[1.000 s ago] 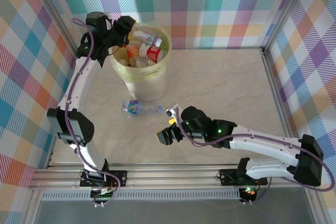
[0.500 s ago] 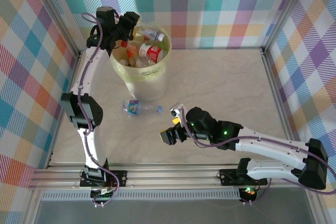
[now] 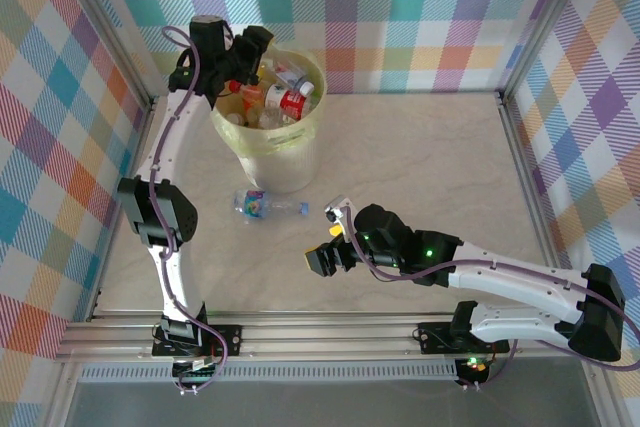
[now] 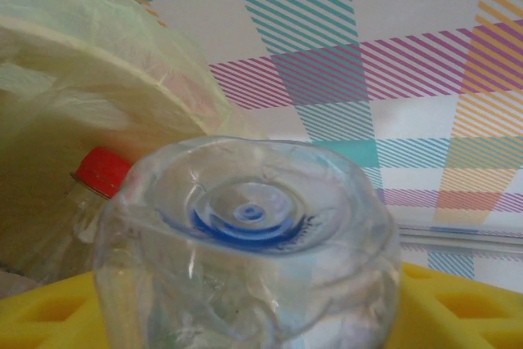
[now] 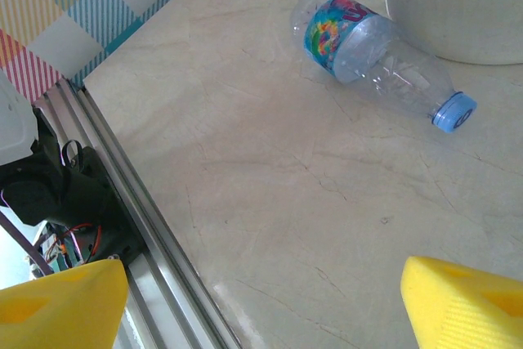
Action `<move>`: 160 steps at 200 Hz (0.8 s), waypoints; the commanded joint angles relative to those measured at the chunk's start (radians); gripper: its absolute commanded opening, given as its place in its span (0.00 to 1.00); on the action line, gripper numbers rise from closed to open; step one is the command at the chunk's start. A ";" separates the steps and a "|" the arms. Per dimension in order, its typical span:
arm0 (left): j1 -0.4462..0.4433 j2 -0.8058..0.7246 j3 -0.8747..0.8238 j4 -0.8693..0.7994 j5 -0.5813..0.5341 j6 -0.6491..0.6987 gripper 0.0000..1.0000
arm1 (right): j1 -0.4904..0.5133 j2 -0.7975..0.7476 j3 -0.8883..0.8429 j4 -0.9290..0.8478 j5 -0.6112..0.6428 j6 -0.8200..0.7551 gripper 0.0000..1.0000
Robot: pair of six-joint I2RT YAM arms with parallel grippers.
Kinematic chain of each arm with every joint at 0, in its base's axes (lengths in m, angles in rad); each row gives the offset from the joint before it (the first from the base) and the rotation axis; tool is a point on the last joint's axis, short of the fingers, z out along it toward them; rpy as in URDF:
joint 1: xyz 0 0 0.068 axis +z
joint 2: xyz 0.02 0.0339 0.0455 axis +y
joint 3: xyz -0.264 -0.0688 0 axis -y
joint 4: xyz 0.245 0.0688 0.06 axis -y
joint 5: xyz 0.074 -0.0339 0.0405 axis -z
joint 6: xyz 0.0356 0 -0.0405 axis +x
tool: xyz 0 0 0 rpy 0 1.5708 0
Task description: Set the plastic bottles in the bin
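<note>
I read the left end effector [image 3: 248,50] at the far left of the counter [image 3: 420,157], poised over the left rim of the bin [image 3: 285,162]. In the left wrist view its yellow fingers [image 4: 453,304] are opening on both sides of a clear bottle [image 4: 245,234]. The base of that bottle faces the camera, and a blue cap is visible through the plastic. I log this end effector as letting go of that bottle. A red-capped bottle [image 4: 98,173] lies just beside that one, against the pale inner wall of the bin. The bin stands upright and holds several bottles piled close to its rim, among them a red-labelled bottle [image 3: 293,102]. One blue-capped bottle [image 5: 372,51] with a multicoloured label lies on its side on the counter, just beside the foot of the bin, with its cap pointing to the right in the top view. The right end effector [image 3: 325,259] hangs over bare counter near that bottle, on the side towards the arm bases, and is not touching it. Its yellow fingers [image 5: 466,300] are spread wide with nothing between them. The aluminium rail [image 5: 155,226] runs along the near edge of the counter.
</note>
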 commanded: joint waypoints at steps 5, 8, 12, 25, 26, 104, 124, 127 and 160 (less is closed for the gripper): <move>-0.004 -0.060 -0.016 -0.045 -0.013 0.029 0.74 | 0.006 -0.007 -0.017 0.010 -0.004 0.015 0.87; -0.003 -0.064 -0.017 -0.051 -0.016 0.035 0.75 | 0.006 -0.007 -0.018 0.009 -0.004 0.016 0.87; -0.002 -0.068 -0.017 -0.057 -0.022 0.043 0.77 | 0.006 -0.010 -0.019 0.009 -0.006 0.017 0.87; 0.002 -0.081 -0.018 -0.088 -0.045 0.076 0.81 | 0.006 -0.016 -0.023 0.009 -0.004 0.019 0.87; 0.003 -0.082 -0.018 -0.091 -0.048 0.077 0.81 | 0.006 -0.017 -0.024 0.009 -0.003 0.019 0.87; 0.056 -0.181 -0.046 -0.233 -0.129 0.272 0.90 | 0.006 -0.009 -0.028 0.017 0.001 0.019 0.87; 0.062 -0.215 -0.048 -0.250 -0.136 0.313 0.90 | 0.006 0.017 -0.015 0.014 0.003 0.019 0.87; 0.063 -0.220 -0.048 -0.253 -0.134 0.322 0.91 | 0.006 0.022 -0.012 0.013 0.005 0.019 0.87; 0.064 -0.299 -0.082 -0.298 -0.096 0.469 0.92 | 0.005 0.066 0.030 -0.028 0.059 0.031 0.86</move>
